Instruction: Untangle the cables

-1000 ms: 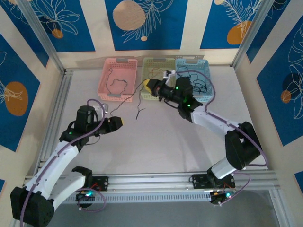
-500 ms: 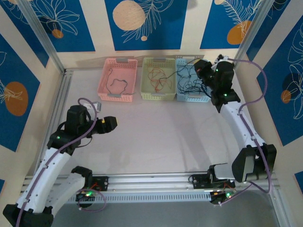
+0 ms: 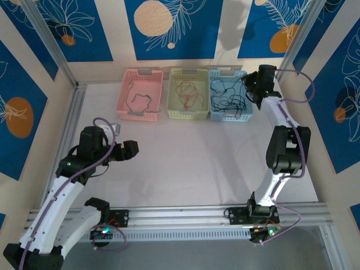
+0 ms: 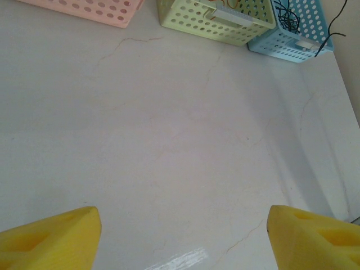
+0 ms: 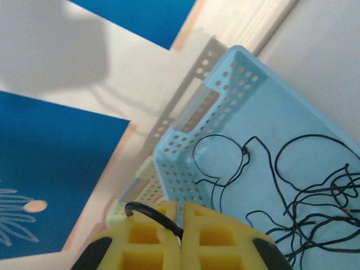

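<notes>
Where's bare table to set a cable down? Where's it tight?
Bare: the table from the pink basket, green basket and blue basket down to the arm bases, right of the left gripper. Crowded: blue basket, black cables inside, right gripper by it.

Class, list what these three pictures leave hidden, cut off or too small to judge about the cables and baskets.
Top view: the black cables in the blue basket are too thin to count.
Left wrist view: the pink basket is cut by the top edge, so its inside is unseen.
Right wrist view: the black cable pinched in the right claw vanishes inside the grip, so its end is hidden.
</notes>
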### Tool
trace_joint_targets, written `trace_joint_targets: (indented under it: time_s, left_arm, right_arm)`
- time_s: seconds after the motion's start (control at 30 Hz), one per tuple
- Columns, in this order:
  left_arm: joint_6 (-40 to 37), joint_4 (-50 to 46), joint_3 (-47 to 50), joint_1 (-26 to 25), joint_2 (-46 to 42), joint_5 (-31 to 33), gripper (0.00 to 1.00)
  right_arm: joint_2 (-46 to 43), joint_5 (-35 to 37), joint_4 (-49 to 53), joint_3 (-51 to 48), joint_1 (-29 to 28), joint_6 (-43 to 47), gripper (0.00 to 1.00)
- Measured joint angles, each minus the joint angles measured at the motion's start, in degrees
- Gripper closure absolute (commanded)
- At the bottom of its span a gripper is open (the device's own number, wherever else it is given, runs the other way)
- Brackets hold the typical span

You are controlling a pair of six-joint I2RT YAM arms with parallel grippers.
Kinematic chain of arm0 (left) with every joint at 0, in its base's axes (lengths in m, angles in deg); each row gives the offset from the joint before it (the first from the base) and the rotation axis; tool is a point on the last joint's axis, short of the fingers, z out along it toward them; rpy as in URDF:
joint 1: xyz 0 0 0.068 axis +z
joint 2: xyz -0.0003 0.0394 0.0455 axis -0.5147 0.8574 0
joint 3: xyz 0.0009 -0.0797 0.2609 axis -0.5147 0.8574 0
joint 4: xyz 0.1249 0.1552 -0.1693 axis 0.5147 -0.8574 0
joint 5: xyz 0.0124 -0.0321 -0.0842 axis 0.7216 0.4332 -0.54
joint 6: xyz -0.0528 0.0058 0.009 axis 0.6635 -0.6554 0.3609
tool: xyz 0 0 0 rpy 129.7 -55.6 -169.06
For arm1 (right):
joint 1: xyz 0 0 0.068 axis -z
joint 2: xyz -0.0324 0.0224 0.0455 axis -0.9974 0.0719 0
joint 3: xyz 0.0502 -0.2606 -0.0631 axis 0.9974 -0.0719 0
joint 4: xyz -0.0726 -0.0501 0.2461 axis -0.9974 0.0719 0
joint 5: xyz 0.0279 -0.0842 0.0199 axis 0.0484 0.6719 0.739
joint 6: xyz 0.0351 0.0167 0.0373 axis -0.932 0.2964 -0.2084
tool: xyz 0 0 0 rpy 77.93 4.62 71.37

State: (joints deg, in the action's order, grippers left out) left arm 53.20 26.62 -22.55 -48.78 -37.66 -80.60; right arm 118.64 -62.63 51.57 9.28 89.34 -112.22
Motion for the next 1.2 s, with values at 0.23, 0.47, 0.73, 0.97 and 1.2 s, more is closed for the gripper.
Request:
trace_joint_targets:
  time_s: [0.23,0.47,0.73,0.97,1.2]
  left_arm:
    - [-0.02,0.0,0.02,0.0,0.09,0.0,0.22]
    - [-0.02,0.0,0.04,0.0,0.44,0.0,0.22]
    - [-0.02,0.11,0.28,0.0,0.98,0.0,0.22]
    - [0.02,0.46,0.66,0.0,1.68,0.02,0.21]
    - [0.85,4.94,2.64,0.0,2.21,4.28,0.0]
  right_arm:
    - [7.96,0.17,1.64,8.61,0.2,0.02,1.0]
    - [15.02,-0.17,8.2,21.0,0.26,1.18,0.97]
    - [19.54,-1.18,12.24,27.12,-0.09,1.7,0.6]
    - [19.63,-1.75,15.56,25.2,-0.13,4.42,0.3]
    - [8.13,-1.66,16.98,12.17,-0.13,7.96,0.28]
